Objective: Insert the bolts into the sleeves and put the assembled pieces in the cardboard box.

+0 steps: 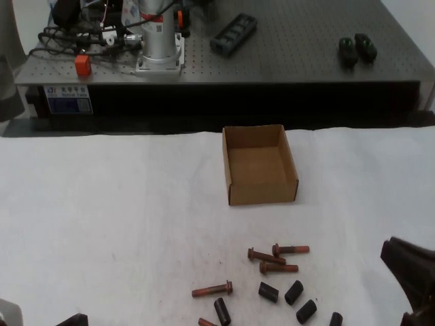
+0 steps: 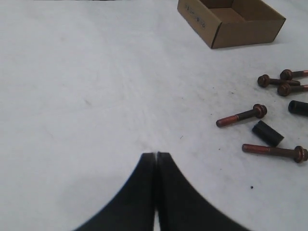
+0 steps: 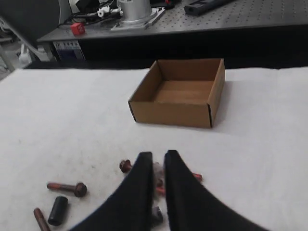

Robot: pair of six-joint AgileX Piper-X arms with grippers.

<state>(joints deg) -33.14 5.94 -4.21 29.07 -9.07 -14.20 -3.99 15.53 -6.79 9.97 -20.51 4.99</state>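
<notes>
**Bolts and sleeves lie loose near the box**

The cardboard box sits open-topped on the white cloth, toward the far side. Nearer the arms the bolts lie loose, three bunched together and others off to one side. The black sleeves are scattered just beside them, separate from the bolts. The left gripper has its fingers pressed together over bare cloth, apart from the parts. The right gripper hangs above the bolt cluster, fingers a narrow slit apart, seemingly gripping nothing.

Bright, even light thru-out; shadows faint & soft.
</notes>
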